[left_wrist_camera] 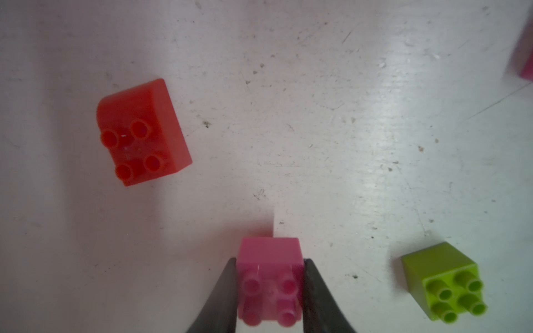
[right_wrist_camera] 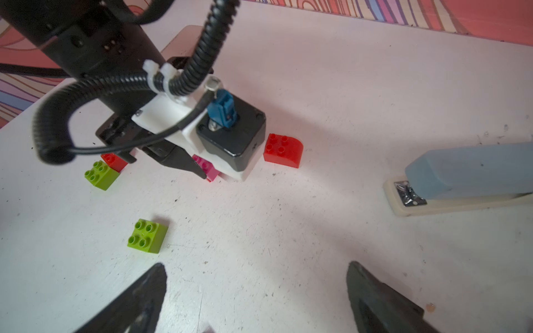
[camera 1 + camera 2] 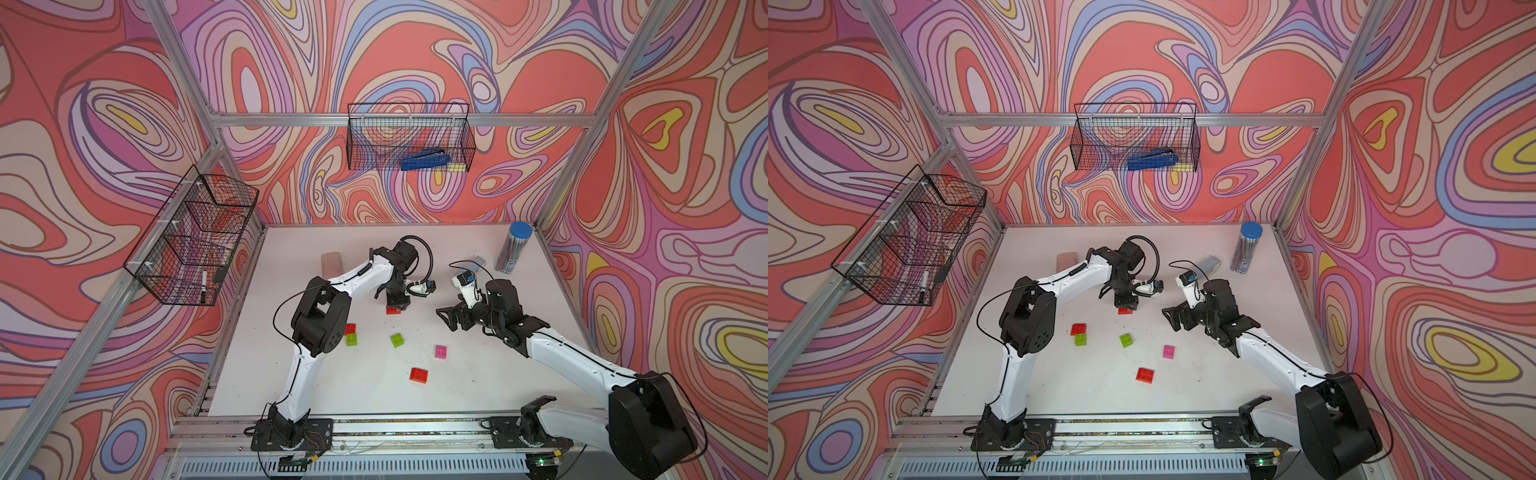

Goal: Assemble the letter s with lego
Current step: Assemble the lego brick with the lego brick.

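1. The left gripper point(image 1: 269, 259) is clamped on a pink brick point(image 1: 269, 288). 1 black finger presses on each side, and the 4 studs face the wrist camera. It's not clear whether the brick rests on the table point(image 3: 498, 374) or hangs just above it.
2. In both top views that gripper points down near the middle of the table. A red curved brick point(image 3: 392, 310) peeks out right beside it (the held pink one is hidden from up there).
3. The right gripper point(image 2: 256, 265) is spread wide and holding nothing. It hovers over bare table and is aimed toward the left gripper.
4. 5 more bricks lie loose:
   - A red brick point(image 3: 350, 328) touches a lime green brick point(image 3: 352, 339) toward the left side.
   - A second lime green brick point(image 3: 397, 340) sits on its own in the middle.
   - A second pink brick point(image 3: 441, 351) is near the right gripper.
   - A bigger red brick point(image 3: 419, 374) is the one closest to the table's front edge.
5. A pale blue-grey stapler point(image 2: 467, 173) lies toward the back of the table, well apart from all the lego.
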{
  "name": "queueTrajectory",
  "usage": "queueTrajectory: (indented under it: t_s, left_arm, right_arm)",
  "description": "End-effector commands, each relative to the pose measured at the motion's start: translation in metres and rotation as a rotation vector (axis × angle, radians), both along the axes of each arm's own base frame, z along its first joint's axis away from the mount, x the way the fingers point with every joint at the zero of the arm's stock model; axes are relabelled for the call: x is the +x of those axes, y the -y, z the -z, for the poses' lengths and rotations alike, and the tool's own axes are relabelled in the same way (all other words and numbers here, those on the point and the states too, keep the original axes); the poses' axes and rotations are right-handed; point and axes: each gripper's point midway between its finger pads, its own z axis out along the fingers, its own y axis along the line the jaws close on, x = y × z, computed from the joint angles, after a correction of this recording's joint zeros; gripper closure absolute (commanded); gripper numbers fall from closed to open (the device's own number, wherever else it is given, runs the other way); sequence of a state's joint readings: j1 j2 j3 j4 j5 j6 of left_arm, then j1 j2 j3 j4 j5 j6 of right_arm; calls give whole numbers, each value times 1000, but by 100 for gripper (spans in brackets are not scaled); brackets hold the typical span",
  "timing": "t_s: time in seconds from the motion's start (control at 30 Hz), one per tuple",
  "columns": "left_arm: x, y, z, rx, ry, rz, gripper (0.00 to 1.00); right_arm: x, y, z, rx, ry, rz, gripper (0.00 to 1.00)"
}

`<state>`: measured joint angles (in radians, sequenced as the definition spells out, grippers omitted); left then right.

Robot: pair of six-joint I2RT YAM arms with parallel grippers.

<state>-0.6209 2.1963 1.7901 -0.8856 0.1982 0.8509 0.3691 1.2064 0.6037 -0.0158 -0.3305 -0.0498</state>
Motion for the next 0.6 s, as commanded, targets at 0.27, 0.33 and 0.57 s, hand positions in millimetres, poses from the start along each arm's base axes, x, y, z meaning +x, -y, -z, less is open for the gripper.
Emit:
queueTrajectory:
  t_s: [0.27,0.33,0.57]
  left_arm:
    - [-13,-18,43,84,-88,-9,76]
    - [-12,-16,35,59,-84,-12,75]
    - [-3,-9,-1,-15,-23,-25,68]
  right_arm:
    - [2,-6,-10,21,14,-19,2]
    - [1,-6,-12,23,15,-21,2]
    - [-2,-6,-20,25,20,-31,2]
